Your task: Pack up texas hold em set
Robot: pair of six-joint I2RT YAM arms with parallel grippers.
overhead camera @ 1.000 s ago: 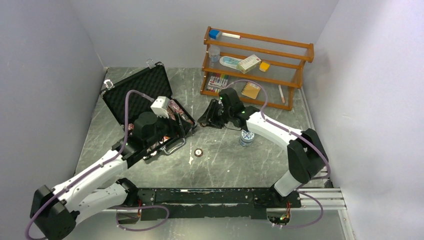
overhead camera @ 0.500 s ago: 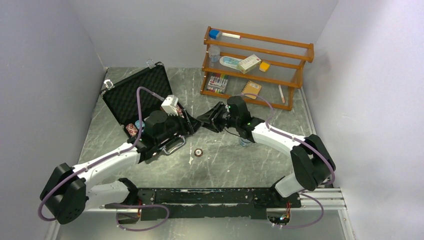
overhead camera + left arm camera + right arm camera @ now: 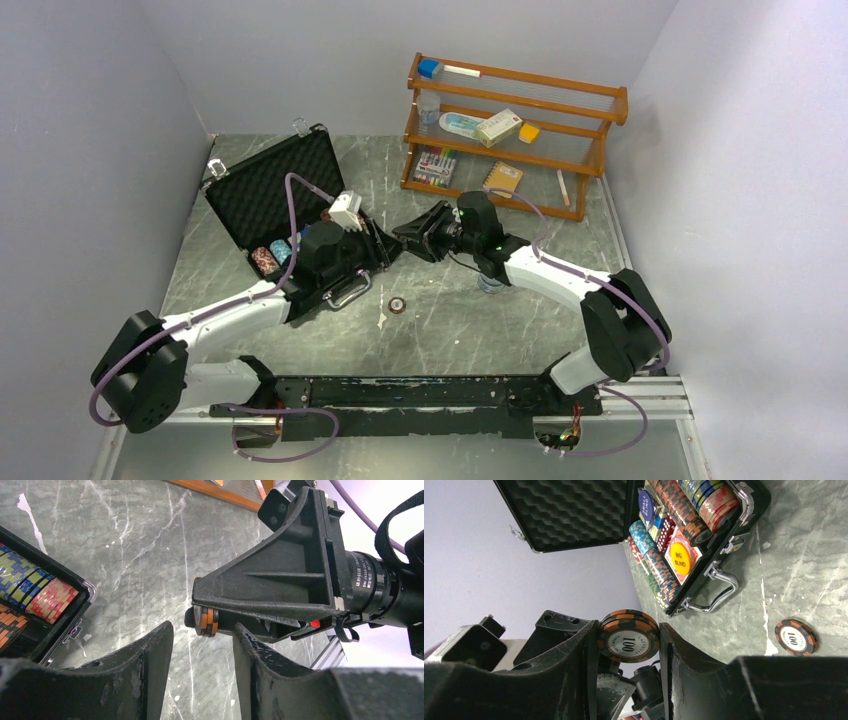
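Note:
The black case lies open at the left, foam lid up, with rows of chips and an orange disc inside. My right gripper is shut on a small stack of brown-orange "100" chips, held off the table. My left gripper is open and empty, right in front of those chips; its fingers sit just below them without touching. One more brown-orange chip lies flat on the table near the case handle. The card deck is visible in the case, under the orange disc.
A wooden shelf with boxes, pens and a notebook stands at the back right. A blue-white round jar peeks out under my right forearm. Grey walls close in on the left, back and right.
My left gripper has moved a little right toward the right gripper. The right gripper has risen slightly with its chips.

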